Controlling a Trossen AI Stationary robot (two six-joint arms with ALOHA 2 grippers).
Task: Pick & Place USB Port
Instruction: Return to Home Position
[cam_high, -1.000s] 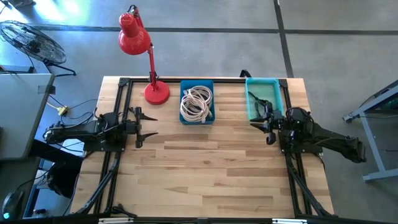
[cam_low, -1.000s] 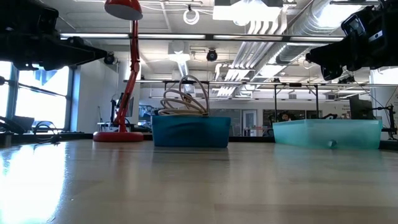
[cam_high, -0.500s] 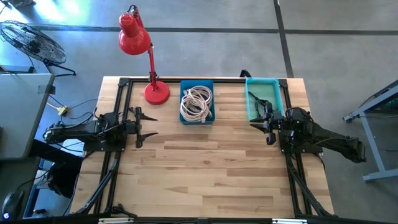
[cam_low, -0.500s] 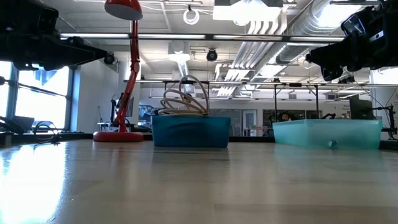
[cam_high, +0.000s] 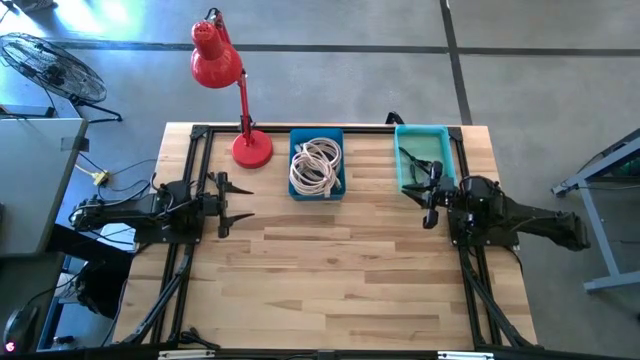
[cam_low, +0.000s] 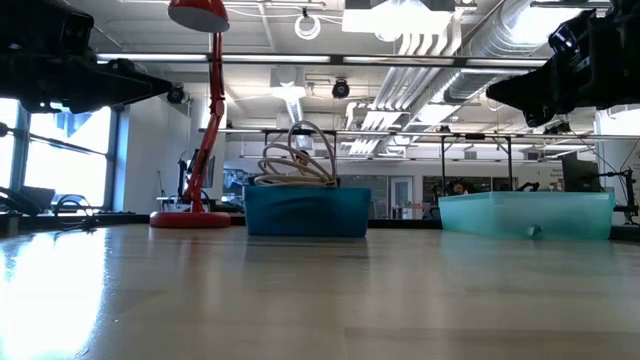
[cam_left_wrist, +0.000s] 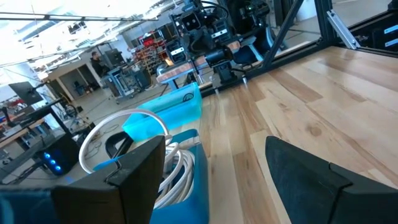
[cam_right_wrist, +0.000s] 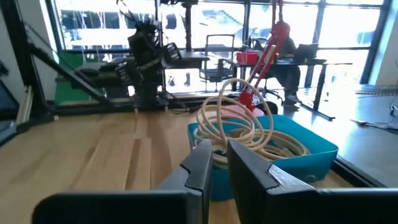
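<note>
A coil of white cables (cam_high: 316, 165) fills the blue bin (cam_high: 317, 190) at the table's far middle, also seen in the low view (cam_low: 305, 212). A dark cable (cam_high: 415, 160) lies in the teal bin (cam_high: 446, 136) at the far right. My right gripper (cam_high: 428, 205) hovers just near of the teal bin, pointing toward the table's left; in the right wrist view (cam_right_wrist: 219, 165) its fingers stand almost together with nothing between them. My left gripper (cam_high: 238, 200) waits open above the table's left side, fingers wide apart in the left wrist view (cam_left_wrist: 214, 168).
A red desk lamp (cam_high: 250, 148) stands on its round base at the far left of the blue bin. Black frame rails (cam_high: 190, 250) run along both table sides under the arms. Bare wood (cam_high: 330, 270) stretches across the middle and near half.
My right arm has swung a little, its elbow moving toward the table's far edge and its gripper shifting slightly toward the teal bin. The left arm and the bins have kept still.
</note>
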